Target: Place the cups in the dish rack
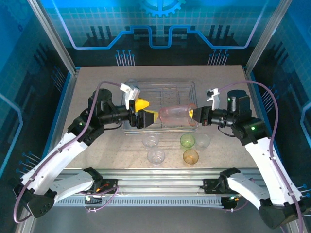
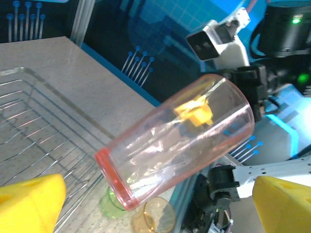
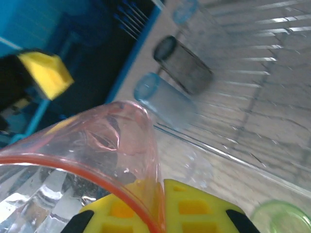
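The job was partly done, by our reckoning. In the dish rack [image 1: 160, 82], at the middle of the desk [image 1: 233, 87], we saw a blue cup [image 3: 165, 99] and a smoky grey cup [image 3: 183, 65] lying on their sides on the wires. Five cups stood on the desk between the rack's near rim and the desk's near edge: two clear ones [image 1: 151, 141] [image 1: 156, 156] on the left, then a green cup [image 1: 187, 141], an orange cup [image 1: 190, 157] and another clear one [image 1: 202, 141].

The left gripper [image 1: 147, 110] hung over the rack's near-left corner with its jaws spread, touching nothing. Next to it the red-pink cup [image 1: 175, 114] was in the air over the rack's near rim, lying nearly level. It was translucent with a thicker red band at one end, and looked light and slippery to us. The right gripper [image 1: 194, 115] pinched its wall at the right-hand end.
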Robot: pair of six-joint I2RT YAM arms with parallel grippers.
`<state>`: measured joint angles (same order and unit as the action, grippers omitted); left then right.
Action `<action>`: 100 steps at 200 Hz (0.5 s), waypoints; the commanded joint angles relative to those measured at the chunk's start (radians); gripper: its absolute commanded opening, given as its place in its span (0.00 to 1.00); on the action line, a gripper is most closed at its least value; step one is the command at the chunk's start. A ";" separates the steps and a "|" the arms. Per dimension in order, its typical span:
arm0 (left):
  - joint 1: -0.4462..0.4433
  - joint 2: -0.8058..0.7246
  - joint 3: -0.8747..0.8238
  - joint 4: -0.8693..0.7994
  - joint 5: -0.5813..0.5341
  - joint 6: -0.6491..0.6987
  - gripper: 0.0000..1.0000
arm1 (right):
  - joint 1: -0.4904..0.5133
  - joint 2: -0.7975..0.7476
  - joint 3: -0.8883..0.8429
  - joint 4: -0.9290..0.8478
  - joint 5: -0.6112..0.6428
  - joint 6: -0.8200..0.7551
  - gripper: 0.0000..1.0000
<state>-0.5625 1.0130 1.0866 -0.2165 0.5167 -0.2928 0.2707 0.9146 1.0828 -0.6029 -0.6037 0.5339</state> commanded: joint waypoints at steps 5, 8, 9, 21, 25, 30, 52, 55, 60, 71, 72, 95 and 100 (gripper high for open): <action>-0.006 0.008 -0.015 0.095 0.081 -0.046 0.99 | -0.045 -0.007 -0.086 0.400 -0.239 0.262 0.00; -0.006 0.010 -0.014 0.099 0.083 -0.050 0.99 | -0.047 -0.007 -0.094 0.429 -0.245 0.283 0.00; -0.006 0.011 -0.014 0.100 0.084 -0.051 0.99 | -0.047 -0.007 -0.094 0.429 -0.245 0.283 0.00; -0.006 0.023 -0.011 0.115 0.102 -0.070 0.99 | -0.048 0.001 -0.122 0.532 -0.262 0.351 0.00; -0.005 0.028 -0.010 0.122 0.109 -0.075 1.00 | -0.048 0.005 -0.127 0.556 -0.268 0.367 0.00; -0.005 0.034 -0.008 0.131 0.119 -0.084 0.99 | -0.048 0.011 -0.133 0.586 -0.274 0.386 0.00; -0.006 0.059 -0.005 0.160 0.144 -0.114 0.99 | -0.048 0.027 -0.153 0.697 -0.299 0.458 0.00; -0.004 0.061 -0.004 0.161 0.144 -0.115 0.99 | -0.048 0.028 -0.155 0.709 -0.302 0.465 0.00; -0.006 0.064 -0.003 0.160 0.144 -0.117 0.99 | -0.048 0.030 -0.155 0.725 -0.307 0.476 0.00; -0.005 0.069 0.001 0.158 0.140 -0.118 0.99 | -0.047 0.036 -0.155 0.746 -0.318 0.491 0.00; -0.005 0.070 0.002 0.158 0.139 -0.117 0.99 | -0.047 0.036 -0.155 0.746 -0.319 0.491 0.00; -0.005 0.072 0.003 0.154 0.106 -0.115 0.99 | -0.045 0.041 -0.153 0.756 -0.338 0.498 0.00; -0.005 0.072 0.003 0.156 0.101 -0.113 0.99 | -0.045 0.043 -0.153 0.760 -0.342 0.500 0.00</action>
<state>-0.5625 1.0855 1.0836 -0.0978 0.6186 -0.3939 0.2325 0.9558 0.9283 0.0391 -0.8822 0.9771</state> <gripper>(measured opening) 0.993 0.107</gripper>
